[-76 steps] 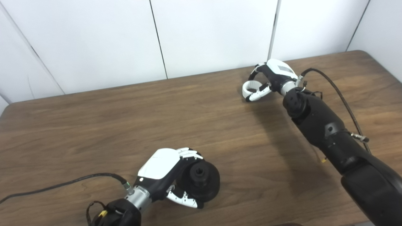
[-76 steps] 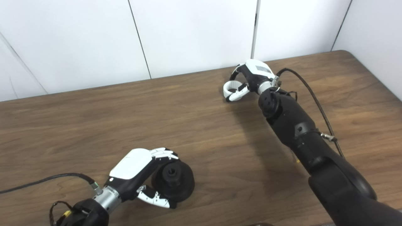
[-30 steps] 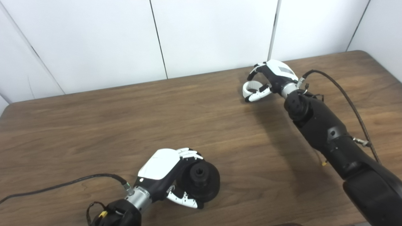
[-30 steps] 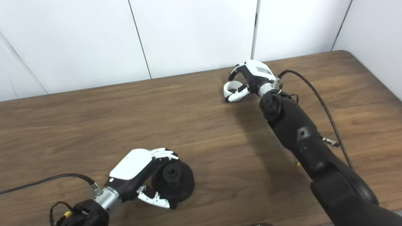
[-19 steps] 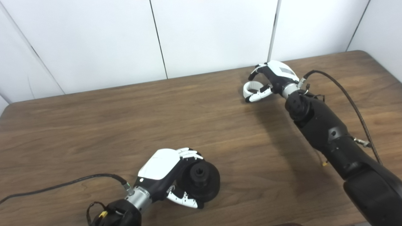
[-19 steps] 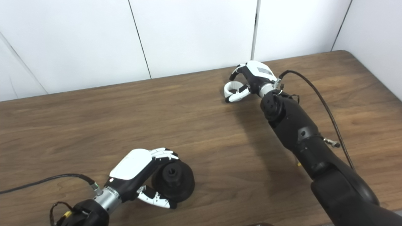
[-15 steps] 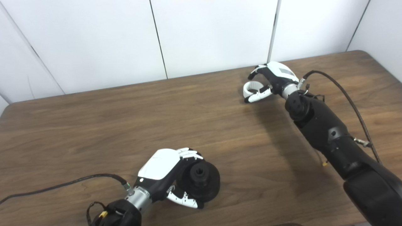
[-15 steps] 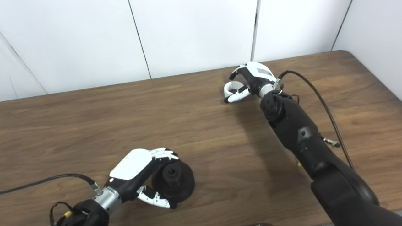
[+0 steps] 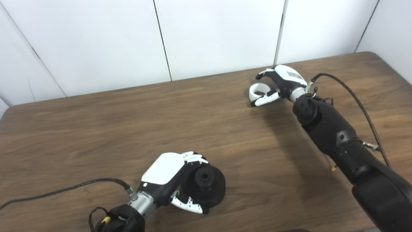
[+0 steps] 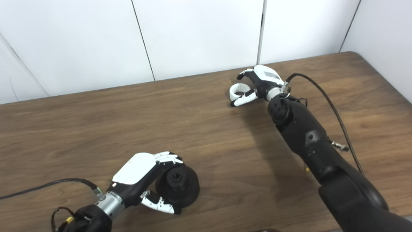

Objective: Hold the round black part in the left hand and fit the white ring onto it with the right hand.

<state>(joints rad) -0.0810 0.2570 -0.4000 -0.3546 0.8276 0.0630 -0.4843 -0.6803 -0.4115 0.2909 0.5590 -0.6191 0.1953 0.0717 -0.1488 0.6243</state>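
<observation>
Black round part (image 9: 206,185) sits lower centre on the worktop (image 9: 96,129), pinched by left hand (image 9: 167,175) fingers (image 9: 190,205). Right hand (image 9: 283,82), upper right, has its fingers (image 9: 264,100) spread around the white ring (image 9: 257,91).

Bright, even light falls from above, washing the white wall panels (image 9: 219,35) nearly featureless. The tabletop (image 9: 96,129) shows soft, diffuse shadows: a broad one left of the right arm (image 9: 334,141), a small one beneath the left hand (image 9: 167,175). Focus is fairly sharp throughout, with slight softness and mild bending toward the picture edges.
</observation>
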